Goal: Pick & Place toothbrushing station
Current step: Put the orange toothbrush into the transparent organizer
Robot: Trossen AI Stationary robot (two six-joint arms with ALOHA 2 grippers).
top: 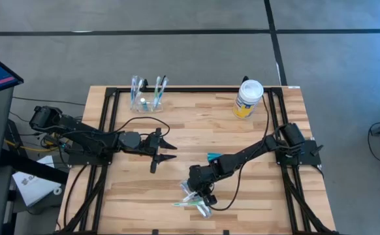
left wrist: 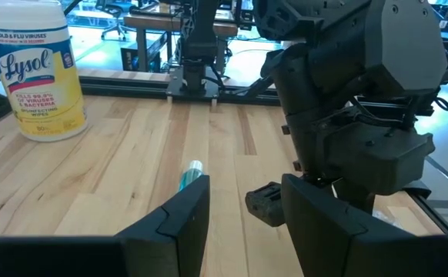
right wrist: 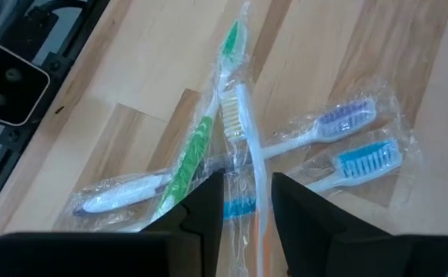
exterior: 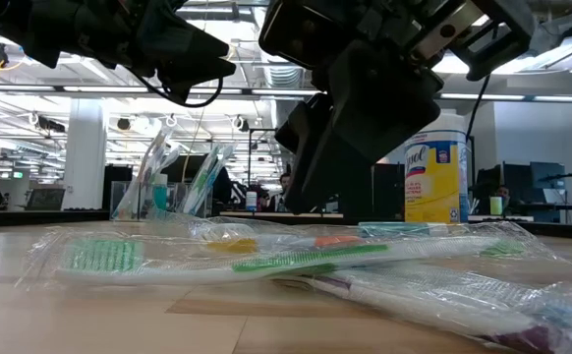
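Several wrapped toothbrushes heaped at the desk's near edge, about six o'clock from centre: green, white, purple-bristled and blue-bristled ones crossing each other in clear plastic sleeves, flat on the wood. Directly above the heap, the right pincer, fingers narrowly apart, straddling a white-handled brush without visibly clamping it; cannot tell whether touching. At roughly eleven o'clock, near the far edge, a clear plastic cup standing upright with more brushes sticking out of it. Between cup and heap, close to the right arm near the desk's middle, a small teal-blue tube lying on its side. At one o'clock, near the far right corner, a white-lidded jar with a yellow label, upright, well apart from the heap. At nine o'clock, the left pincer waiting above the boards, fingers moderately spread, gripping nothing, pointed toward centre.
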